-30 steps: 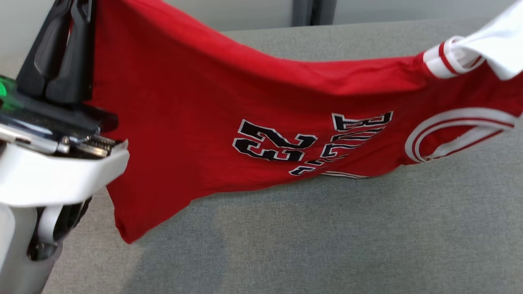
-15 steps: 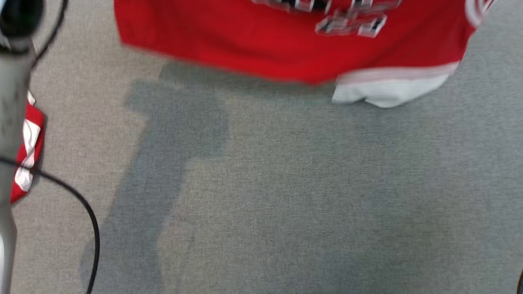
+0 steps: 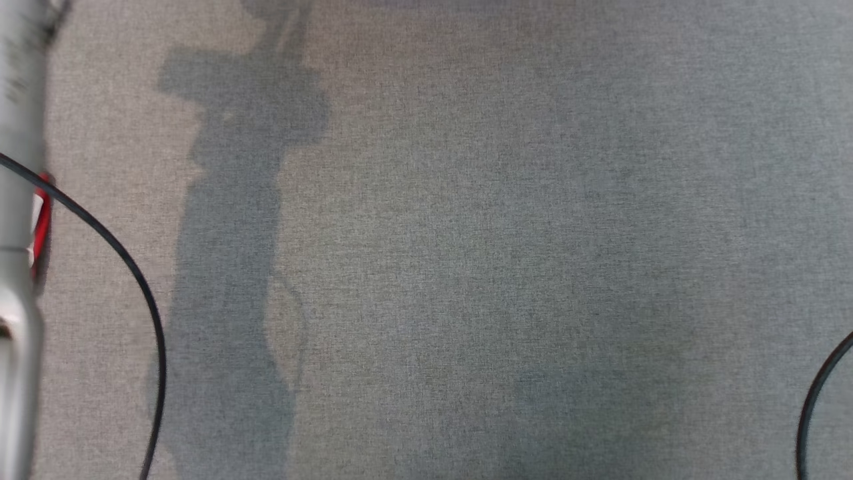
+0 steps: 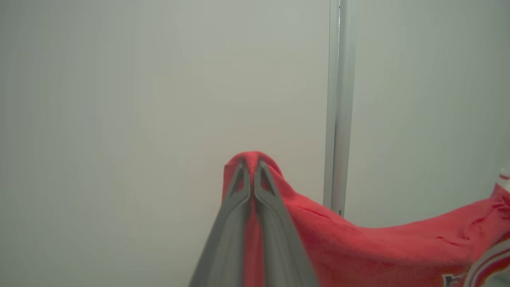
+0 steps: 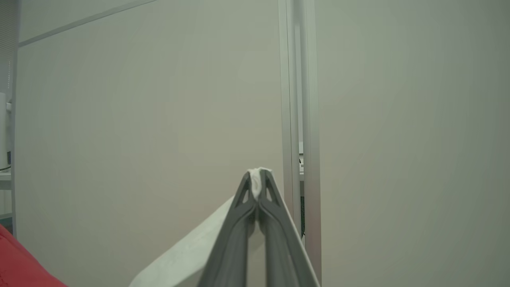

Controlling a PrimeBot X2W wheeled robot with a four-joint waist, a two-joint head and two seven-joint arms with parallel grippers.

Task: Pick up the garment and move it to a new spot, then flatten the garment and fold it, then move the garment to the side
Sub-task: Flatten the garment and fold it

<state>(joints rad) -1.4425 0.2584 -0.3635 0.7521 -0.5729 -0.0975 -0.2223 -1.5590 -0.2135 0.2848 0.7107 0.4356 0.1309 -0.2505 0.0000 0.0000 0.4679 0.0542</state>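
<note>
In the head view a pale forearm (image 3: 14,300) runs along the left edge, blurred. Just beside it shows a thin strip of another red and white garment (image 3: 41,220), mostly hidden behind the arm. A black cable (image 3: 143,293) curves down next to it, then a long dark shadow (image 3: 226,267) lies on the grey desk (image 3: 533,233). Another black cable (image 3: 816,393) bends in at the lower right edge.

In the left wrist view the left fingers (image 4: 246,179) are pressed together, and a fold of red cloth is pinched between their tips. From there the garment (image 4: 378,251) hangs away to the right, in the air before a pale wall (image 4: 139,99) with a metal post (image 4: 338,107).

In the right wrist view the right fingers (image 5: 252,195) are also closed tight, on a white part of the garment (image 5: 187,251). This white band falls to the lower left, and red cloth fills the bottom left corner.
</note>
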